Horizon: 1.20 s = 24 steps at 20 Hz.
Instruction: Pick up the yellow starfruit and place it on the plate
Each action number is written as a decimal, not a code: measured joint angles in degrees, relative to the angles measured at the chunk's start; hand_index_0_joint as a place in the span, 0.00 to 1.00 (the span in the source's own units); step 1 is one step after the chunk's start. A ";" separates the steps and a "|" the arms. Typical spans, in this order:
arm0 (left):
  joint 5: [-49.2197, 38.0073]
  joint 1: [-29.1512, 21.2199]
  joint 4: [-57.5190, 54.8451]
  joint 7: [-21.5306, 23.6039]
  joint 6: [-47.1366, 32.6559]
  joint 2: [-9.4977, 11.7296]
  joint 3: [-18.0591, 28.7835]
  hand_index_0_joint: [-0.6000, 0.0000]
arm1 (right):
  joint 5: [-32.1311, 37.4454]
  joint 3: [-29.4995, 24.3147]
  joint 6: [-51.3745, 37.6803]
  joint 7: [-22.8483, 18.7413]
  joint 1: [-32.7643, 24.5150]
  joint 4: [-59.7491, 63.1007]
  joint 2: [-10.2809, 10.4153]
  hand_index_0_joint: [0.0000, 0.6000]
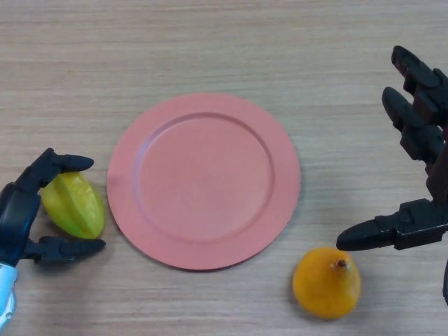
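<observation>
The left hand curls around the starfruit, just left of the pink plate. The right hand hangs released above an orange fruit.

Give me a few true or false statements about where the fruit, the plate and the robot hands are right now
1. The starfruit lies on the plate. False: it is on the table, left of the plate.
2. The left robot hand is curled round the starfruit. True.
3. The right robot hand holds the orange fruit. False: it is open, above the fruit.
4. The plate has nothing on it. True.
</observation>
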 measured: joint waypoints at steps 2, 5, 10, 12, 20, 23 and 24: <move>0.19 1.61 -7.52 0.00 3.51 0.08 0.35 0.00 | -0.29 0.02 0.27 0.00 -0.07 -0.48 -0.01 0.00; 0.12 2.07 -19.89 -0.02 6.92 -0.17 1.14 0.00 | -0.31 0.01 0.29 0.06 0.17 -0.87 -0.01 0.00; -1.57 2.05 -29.58 -7.40 16.43 -5.62 -1.76 0.00 | -0.33 -0.11 0.62 0.10 0.53 -1.72 0.00 0.00; -3.44 1.63 -30.27 -10.26 20.33 -7.98 -4.86 0.00 | -0.25 -0.34 0.62 0.10 0.50 -3.01 0.00 0.00; -4.56 -0.60 -31.19 -13.35 29.30 -9.56 -6.84 0.00 | -0.20 -1.31 1.98 0.09 1.52 -3.33 0.00 0.00; -5.00 -1.30 -31.19 -13.33 29.39 -9.71 -6.84 0.08 | -0.22 -1.37 1.98 0.09 1.54 -3.42 0.00 0.00; -4.99 -1.25 -31.19 -13.33 29.41 -9.75 -6.84 0.25 | -0.22 -1.37 1.98 0.10 1.55 -3.43 0.00 0.00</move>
